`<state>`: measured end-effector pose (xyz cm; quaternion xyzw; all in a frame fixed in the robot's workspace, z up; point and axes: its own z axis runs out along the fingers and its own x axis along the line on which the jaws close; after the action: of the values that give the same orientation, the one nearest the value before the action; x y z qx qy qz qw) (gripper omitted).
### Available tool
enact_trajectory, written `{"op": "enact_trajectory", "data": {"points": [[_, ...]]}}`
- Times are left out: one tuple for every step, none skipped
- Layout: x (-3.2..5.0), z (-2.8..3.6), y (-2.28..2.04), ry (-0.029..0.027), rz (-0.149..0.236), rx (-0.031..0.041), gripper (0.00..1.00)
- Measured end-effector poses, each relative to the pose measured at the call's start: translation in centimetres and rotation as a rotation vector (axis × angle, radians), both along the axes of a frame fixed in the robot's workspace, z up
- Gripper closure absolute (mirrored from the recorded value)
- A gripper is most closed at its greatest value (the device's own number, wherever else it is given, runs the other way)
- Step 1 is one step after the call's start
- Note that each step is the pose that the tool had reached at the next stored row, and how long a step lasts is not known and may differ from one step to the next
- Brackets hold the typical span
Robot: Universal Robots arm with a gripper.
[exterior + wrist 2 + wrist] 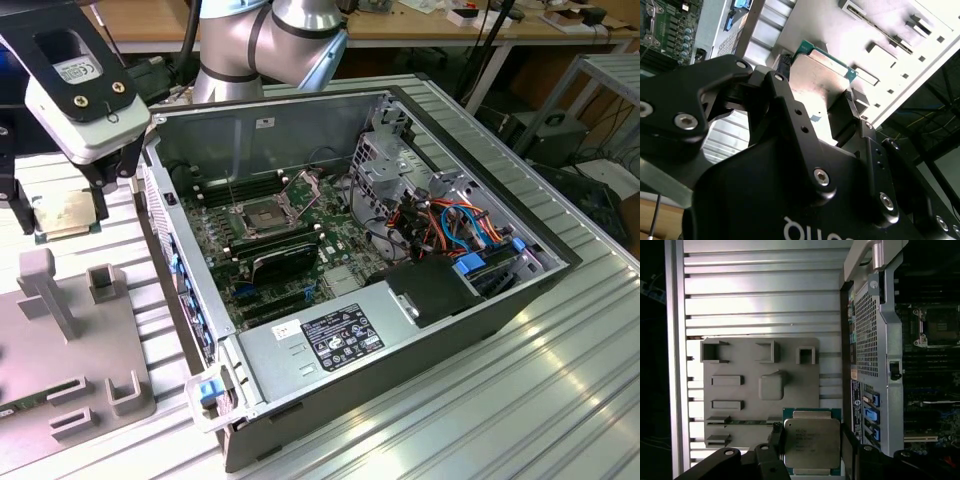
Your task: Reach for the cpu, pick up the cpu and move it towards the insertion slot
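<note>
Nearest the lens in the second wrist view we saw the black gripper (815, 107), its two fingers (787, 107) closed on opposite edges of the cpu (817, 75). In the first wrist view the cpu (811, 442) sat square between the fingers (776, 437), its metal lid facing the camera and a green edge showing around it. Behind it lay the grey fixture (760, 390) with its raised blocks, on the ribbed table (765, 290). In the exterior view the gripper (65, 215) hung over the fixture (70, 350), at that view's left, outside the open case (400, 330). The slot (262, 216) lay on the motherboard inside the case, well apart from the cpu (62, 213), its metal frame raised.
</note>
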<state>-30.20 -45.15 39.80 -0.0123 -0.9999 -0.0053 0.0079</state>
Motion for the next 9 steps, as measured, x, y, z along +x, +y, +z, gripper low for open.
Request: {"op": "enact_trajectory", "data": {"points": [[0.03,0.00,0.00,0.0000,0.000,0.0000,0.45],[0.08,0.00,0.00,0.0000,0.000,0.0000,0.45],[0.14,0.00,0.00,0.0000,0.000,0.0000,0.45],[0.19,0.00,0.00,0.0000,0.000,0.0000,0.45],[0.21,0.00,0.00,0.0000,0.000,0.0000,0.45],[0.24,0.00,0.00,0.0000,0.000,0.0000,0.45],[0.30,0.00,0.00,0.0000,0.000,0.0001,0.45],[0.34,0.00,0.00,-0.0001,0.000,0.0000,0.45],[0.37,0.00,0.00,0.0000,0.000,0.0000,0.45]]}}
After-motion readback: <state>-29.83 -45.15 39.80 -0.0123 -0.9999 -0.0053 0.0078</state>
